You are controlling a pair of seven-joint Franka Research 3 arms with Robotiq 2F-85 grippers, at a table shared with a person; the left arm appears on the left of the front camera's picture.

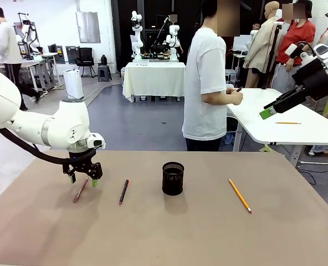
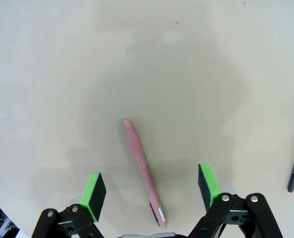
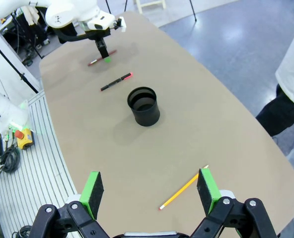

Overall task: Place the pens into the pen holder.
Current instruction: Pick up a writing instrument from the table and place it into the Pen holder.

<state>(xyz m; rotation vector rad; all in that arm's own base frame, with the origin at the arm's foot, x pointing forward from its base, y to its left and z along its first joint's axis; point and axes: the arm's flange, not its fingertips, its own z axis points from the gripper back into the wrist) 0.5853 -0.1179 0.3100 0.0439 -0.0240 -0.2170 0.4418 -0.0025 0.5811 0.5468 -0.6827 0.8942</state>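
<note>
- The left gripper (image 1: 84, 178) hovered low over the table (image 1: 297, 238), jaws spread wide, the brownish-pink pen (image 2: 143, 171) lying between its pads, touching neither.
- The pen holder (image 1: 173, 178) stood at its three o'clock, past the black pen (image 1: 123, 191).

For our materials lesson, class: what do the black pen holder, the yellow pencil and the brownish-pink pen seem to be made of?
Pen holder: probably metal mesh, matte black; its wall shows a fine see-through grid. Pencil: likely painted wood; even yellow-orange coat, pale end. Brownish-pink pen: seemingly smooth plastic with a soft sheen, though uncertain.
</note>
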